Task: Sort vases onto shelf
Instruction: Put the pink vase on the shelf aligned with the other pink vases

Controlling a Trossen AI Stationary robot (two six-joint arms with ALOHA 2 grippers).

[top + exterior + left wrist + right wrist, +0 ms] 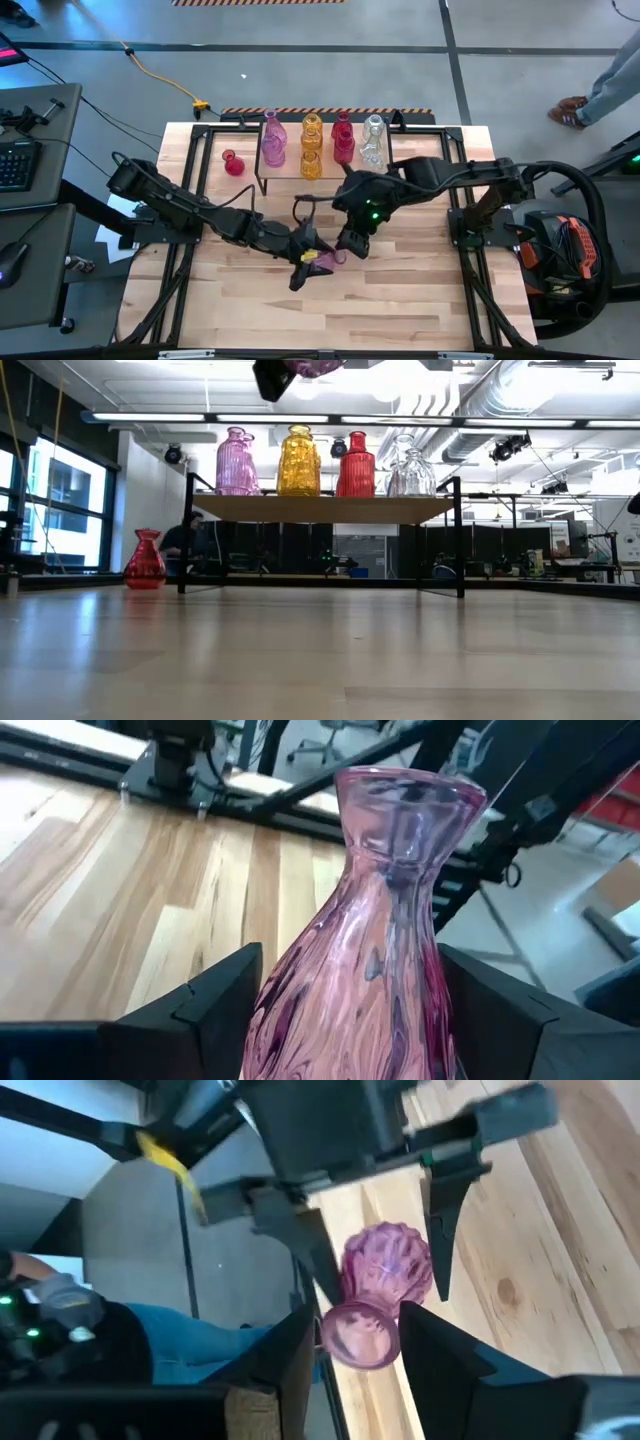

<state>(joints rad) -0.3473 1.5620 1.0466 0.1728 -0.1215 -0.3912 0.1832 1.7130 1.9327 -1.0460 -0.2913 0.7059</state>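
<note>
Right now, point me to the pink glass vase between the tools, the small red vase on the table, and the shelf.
Pink swirled glass vase (pixel 385 910): left wrist view, on its neck.
Small red bulbous glass vase (pixel 146 562): low view, on its belly.
Light wooden shelf on black metal legs (pixel 320 509): low view, on its front edge.

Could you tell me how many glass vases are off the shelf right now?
2. A red bulbous glass vase stands on the tabletop beside the shelf; a pink swirled glass vase is held aloft by the left gripper.
</note>
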